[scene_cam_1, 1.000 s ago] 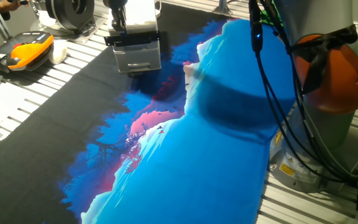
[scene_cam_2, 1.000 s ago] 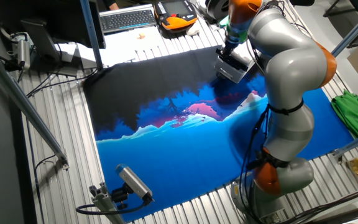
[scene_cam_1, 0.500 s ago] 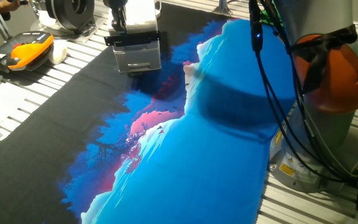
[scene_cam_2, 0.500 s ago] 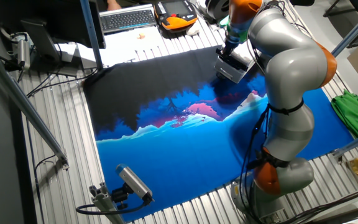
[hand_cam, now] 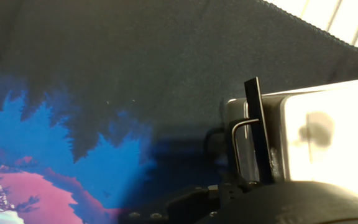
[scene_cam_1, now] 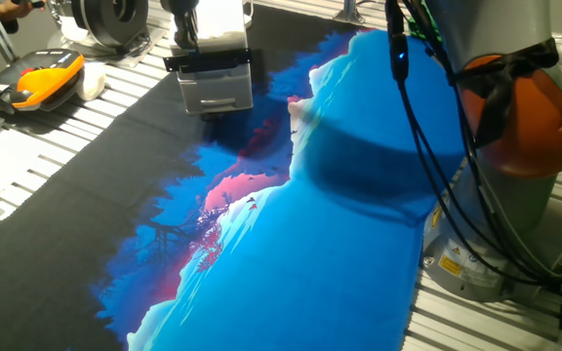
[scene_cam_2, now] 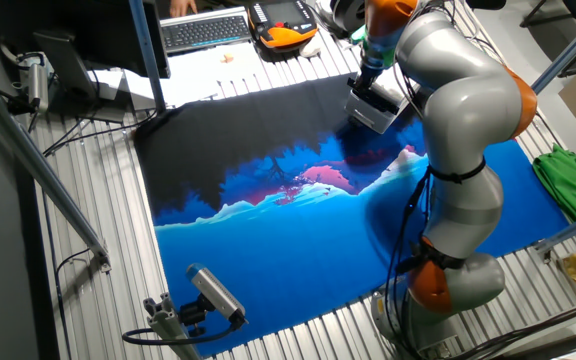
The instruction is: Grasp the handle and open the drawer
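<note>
In one fixed view, the small white cabinet [scene_cam_1: 215,39] stands at the far end of the counter [scene_cam_1: 66,127], on the black part of a blue, pink and black cloth [scene_cam_1: 291,244]. The drawer [scene_cam_1: 217,91] shows its grey front toward the camera, and the black handle [scene_cam_1: 209,59] runs across the top of that front. The end effector [scene_cam_1: 185,24] hangs just above the handle's left end; whether its fingers are apart or together cannot be told here. An orange-and-black case [scene_cam_1: 29,80] lies on the counter well to the left. Nothing of the drawer's inside can be seen.

In the other fixed view, the arm [scene_cam_2: 458,130] bends over the cloth [scene_cam_2: 298,230] and reaches down to the cabinet [scene_cam_2: 370,108] near the cloth's far edge. The end effector shows below the wrist, at the cabinet's top edge. The case [scene_cam_2: 283,22] sits beyond, beside a keyboard [scene_cam_2: 203,30].

In the hand view, the handle [hand_cam: 258,127] appears edge-on as a thin black bar, held off the grey drawer front [hand_cam: 246,146] by a bent metal bracket [hand_cam: 237,144]. The white cabinet [hand_cam: 328,130] is glared out at right. The fingers are out of view, so their state cannot be told.
</note>
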`<state>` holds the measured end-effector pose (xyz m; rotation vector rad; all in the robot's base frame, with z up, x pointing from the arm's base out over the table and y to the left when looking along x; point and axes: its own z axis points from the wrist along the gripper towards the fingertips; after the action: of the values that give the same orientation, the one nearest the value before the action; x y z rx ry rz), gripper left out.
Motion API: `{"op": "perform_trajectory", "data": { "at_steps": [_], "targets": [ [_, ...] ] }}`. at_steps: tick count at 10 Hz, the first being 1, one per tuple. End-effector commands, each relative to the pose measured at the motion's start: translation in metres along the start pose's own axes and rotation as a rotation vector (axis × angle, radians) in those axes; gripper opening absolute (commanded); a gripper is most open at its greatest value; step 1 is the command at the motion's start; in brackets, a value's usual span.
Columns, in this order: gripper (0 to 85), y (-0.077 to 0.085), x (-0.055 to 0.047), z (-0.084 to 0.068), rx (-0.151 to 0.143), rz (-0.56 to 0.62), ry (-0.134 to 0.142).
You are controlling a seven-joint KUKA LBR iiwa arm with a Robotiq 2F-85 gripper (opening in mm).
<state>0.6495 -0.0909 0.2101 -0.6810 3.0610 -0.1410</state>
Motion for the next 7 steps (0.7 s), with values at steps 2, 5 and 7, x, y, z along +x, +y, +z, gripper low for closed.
{"op": "perform_trajectory", "data": {
  "at_steps": [2,5,7],
  "targets": [
    [0.0,-0.0006,0.0014,-0.0014,-0.032,0.009,-0.005],
    [0.0,-0.0005,0.0013,-0.0016,-0.033,0.026,-0.005],
    [0.0,-0.0005,0.0013,-0.0016,-0.033,0.021,-0.003]
  ]
}}
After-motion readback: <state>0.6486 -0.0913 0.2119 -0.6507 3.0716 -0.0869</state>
